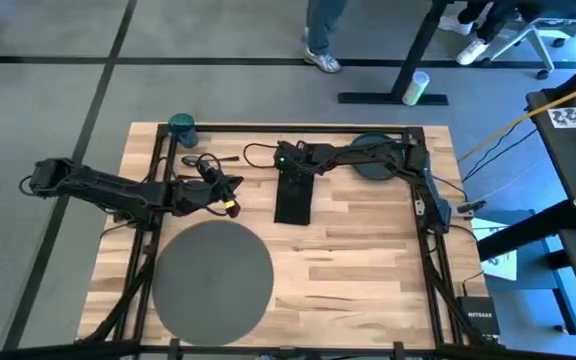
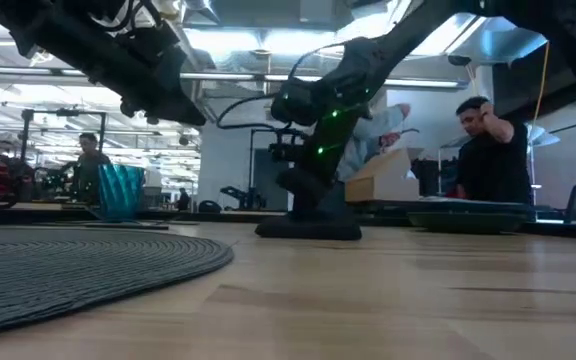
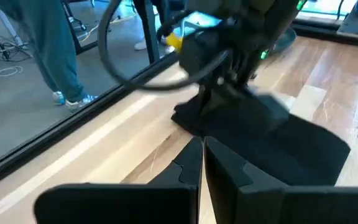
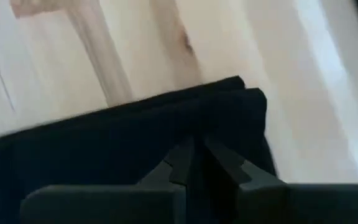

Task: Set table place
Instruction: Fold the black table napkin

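Table (image 1: pixel 358 250) fills the lower middle of my overhead view, light wood planks inside black rails. On its near left part I see the round grey mat (image 1: pixel 208 277) lying flat. Toward the far right corner sits the dark plate (image 1: pixel 371 160), partly under the right arm. At the middle of the far half lies the black napkin (image 1: pixel 293 203), a long folded strip, and my right hand (image 4: pixel 193 163) is down on its far end with the fingers pressed together on the cloth. My left hand (image 3: pixel 202 163) hangs just left of the napkin, fingers closed on nothing. The teal cup (image 1: pixel 181 126) stands upright at the far left edge.
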Tool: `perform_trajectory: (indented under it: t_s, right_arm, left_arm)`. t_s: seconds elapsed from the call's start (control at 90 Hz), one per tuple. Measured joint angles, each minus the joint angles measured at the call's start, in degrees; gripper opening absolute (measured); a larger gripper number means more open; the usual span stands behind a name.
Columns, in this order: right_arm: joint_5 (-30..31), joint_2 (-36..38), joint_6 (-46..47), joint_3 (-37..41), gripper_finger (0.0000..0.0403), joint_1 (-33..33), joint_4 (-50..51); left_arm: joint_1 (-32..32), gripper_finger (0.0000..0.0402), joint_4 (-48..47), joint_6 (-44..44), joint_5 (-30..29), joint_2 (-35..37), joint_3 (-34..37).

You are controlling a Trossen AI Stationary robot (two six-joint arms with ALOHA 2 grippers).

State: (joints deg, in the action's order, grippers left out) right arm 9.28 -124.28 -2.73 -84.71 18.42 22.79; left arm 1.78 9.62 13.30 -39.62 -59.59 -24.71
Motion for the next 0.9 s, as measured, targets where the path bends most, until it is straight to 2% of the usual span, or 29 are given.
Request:
perform_trajectory:
  t_s: [0.4,0.9]
  right_arm:
    - [-4.8,-1.5,0.2,-0.4,0.0017,-0.8,-6.9]
    - [-2.9,-1.0,-5.4,-0.4,0.0001,-1.2,-5.8]
  left_arm:
    - [0.0,0.0,-0.2,0.0,0.0,0.0,0.0]
    - [0.0,0.0,-0.7,2.8,0.0,0.0,0.0]
